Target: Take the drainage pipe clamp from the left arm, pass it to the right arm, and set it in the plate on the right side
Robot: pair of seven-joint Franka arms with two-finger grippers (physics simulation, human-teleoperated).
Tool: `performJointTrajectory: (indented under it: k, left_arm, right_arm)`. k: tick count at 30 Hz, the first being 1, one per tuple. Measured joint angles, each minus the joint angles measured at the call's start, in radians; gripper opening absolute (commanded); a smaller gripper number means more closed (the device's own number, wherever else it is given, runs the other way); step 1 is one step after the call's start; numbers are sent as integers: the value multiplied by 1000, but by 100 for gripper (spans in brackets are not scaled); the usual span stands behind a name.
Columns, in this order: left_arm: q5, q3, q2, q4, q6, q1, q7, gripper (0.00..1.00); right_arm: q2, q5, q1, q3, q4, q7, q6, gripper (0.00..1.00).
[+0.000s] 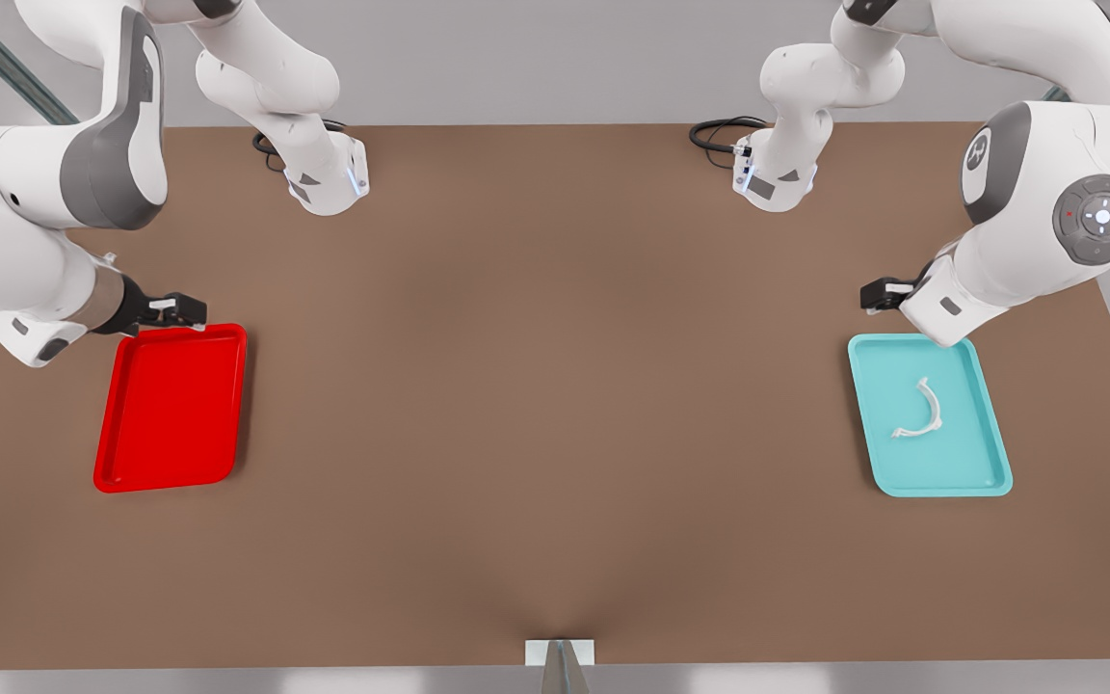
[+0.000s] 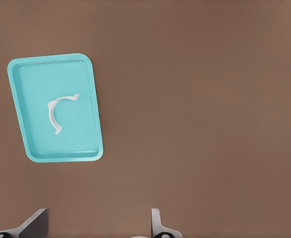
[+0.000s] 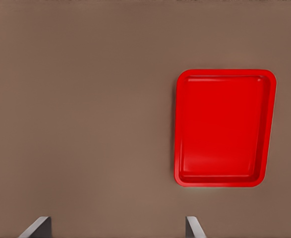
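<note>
Clamp first: the drainage pipe clamp [image 1: 921,413] lies flat inside the teal tray [image 1: 989,474], about mid-tray, touching neither rim. In the front view its long axis runs from about one o'clock down to seven o'clock, the curve bulging toward four o'clock and the hollow side facing ten o'clock; short tabs turn outward at both ends. Nothing else shares the tray with the clamp [image 2: 59,112], whose teal tray [image 2: 93,104] sits on the bare brown table [image 1: 555,386].

At the front view's left, well apart, the plate [image 1: 170,410] lies on the same table, its red floor bare in the right wrist view [image 3: 224,129].

The left gripper [image 1: 881,294] hangs just past the teal tray's twelve o'clock edge, above the table; its fingers [image 2: 157,223] stand apart, gripping nothing. The right gripper [image 1: 179,309] hovers at the plate's twelve o'clock rim, its fingers [image 3: 192,229] likewise apart and bare. Both forearms slant down from elbows raised at the outer sides of the table.
</note>
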Motion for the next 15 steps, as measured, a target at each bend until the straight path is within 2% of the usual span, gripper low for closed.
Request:
performJointTrajectory:
  k: [3,6,12,15]
  left_arm:
    - [0,1,9,-2,3,-1,-3,100]
    - [0,23,115,-2,58,40,4,100]
    - [-27,166,286,-155,330,157,53,100]
    - [-35,199,347,-234,492,210,74,100]
  right_arm:
    - [0,1,1,0,0,-2,9,100]
    - [2,2,0,0,0,-3,14,100]
    - [2,4,-2,0,-3,-5,21,100]
    - [2,5,-2,0,-4,-6,23,100]
